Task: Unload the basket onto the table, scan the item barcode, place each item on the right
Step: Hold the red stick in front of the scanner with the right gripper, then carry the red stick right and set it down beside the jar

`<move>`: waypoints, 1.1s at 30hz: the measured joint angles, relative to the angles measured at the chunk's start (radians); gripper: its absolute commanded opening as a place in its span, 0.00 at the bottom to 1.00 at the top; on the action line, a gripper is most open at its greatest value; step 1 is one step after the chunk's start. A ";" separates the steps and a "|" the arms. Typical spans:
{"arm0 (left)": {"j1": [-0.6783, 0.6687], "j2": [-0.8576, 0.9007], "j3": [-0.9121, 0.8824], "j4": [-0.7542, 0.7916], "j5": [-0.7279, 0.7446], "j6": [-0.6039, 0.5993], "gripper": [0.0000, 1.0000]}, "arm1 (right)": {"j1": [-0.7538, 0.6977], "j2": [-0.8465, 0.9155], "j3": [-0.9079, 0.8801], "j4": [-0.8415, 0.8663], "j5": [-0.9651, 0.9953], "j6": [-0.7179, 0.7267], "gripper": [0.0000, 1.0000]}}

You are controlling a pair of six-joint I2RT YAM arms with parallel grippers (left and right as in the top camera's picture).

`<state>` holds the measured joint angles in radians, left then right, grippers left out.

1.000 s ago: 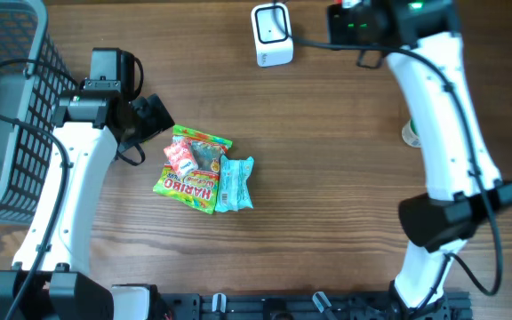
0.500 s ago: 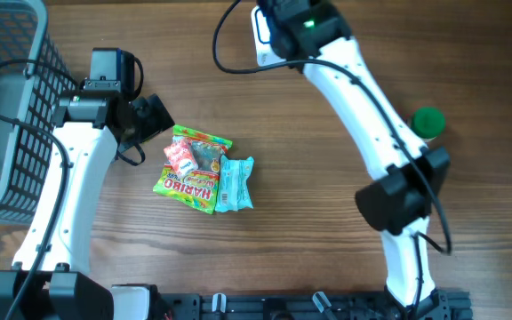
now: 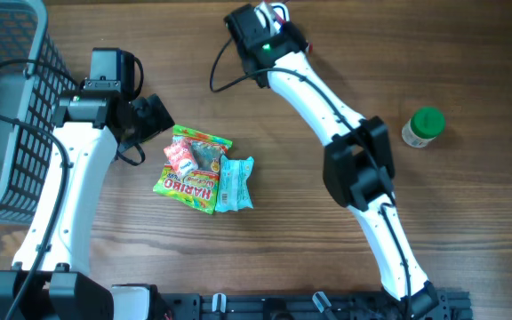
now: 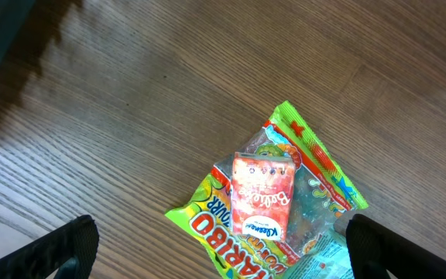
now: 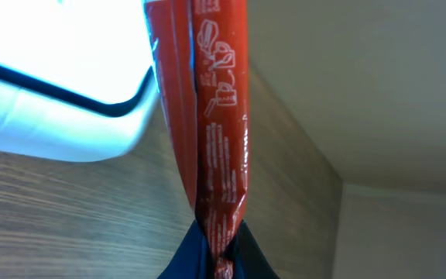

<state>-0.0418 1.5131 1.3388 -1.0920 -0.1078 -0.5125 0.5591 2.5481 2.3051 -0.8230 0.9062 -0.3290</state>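
Observation:
My right gripper (image 5: 219, 249) is shut on the bottom edge of a red packet (image 5: 215, 116) with white print, which stands upright. Just beyond the packet, at upper left, is the brightly lit face of the white scanner (image 5: 45, 85). In the overhead view the right wrist (image 3: 265, 31) sits at the table's far edge and covers the scanner. My left gripper (image 4: 224, 244) hangs open above a pile of snacks: a green Haribo bag (image 4: 223, 232), a red-orange pack (image 4: 262, 194) on top of it, and a teal packet (image 3: 234, 182).
A grey wire basket (image 3: 7, 107) stands at the far left. A small bottle with a green cap (image 3: 423, 126) sits at the right. A black cable (image 3: 225, 67) trails from the right wrist.
The right arm has swung left from the table's right side until its wrist is over the scanner, uncovering the green-capped bottle. The left arm and the pile have not moved.

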 measured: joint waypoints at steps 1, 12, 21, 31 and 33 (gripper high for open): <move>0.000 0.000 0.000 0.000 0.000 0.000 1.00 | 0.001 0.016 0.000 0.005 0.005 -0.009 0.04; 0.000 0.000 0.000 0.000 0.000 0.000 1.00 | 0.002 0.093 -0.005 0.104 0.167 -0.078 0.04; 0.000 0.000 0.000 0.000 0.000 0.000 1.00 | 0.003 0.093 -0.005 0.071 0.155 -0.126 0.04; 0.000 0.000 0.000 0.000 0.000 0.000 1.00 | 0.008 0.078 -0.007 -0.043 0.035 -0.055 0.04; 0.000 0.000 0.000 0.000 0.000 0.000 1.00 | 0.007 0.049 -0.010 -0.076 0.004 -0.031 0.04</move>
<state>-0.0418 1.5131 1.3388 -1.0920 -0.1078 -0.5125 0.5659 2.5969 2.2955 -0.8986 0.9100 -0.3595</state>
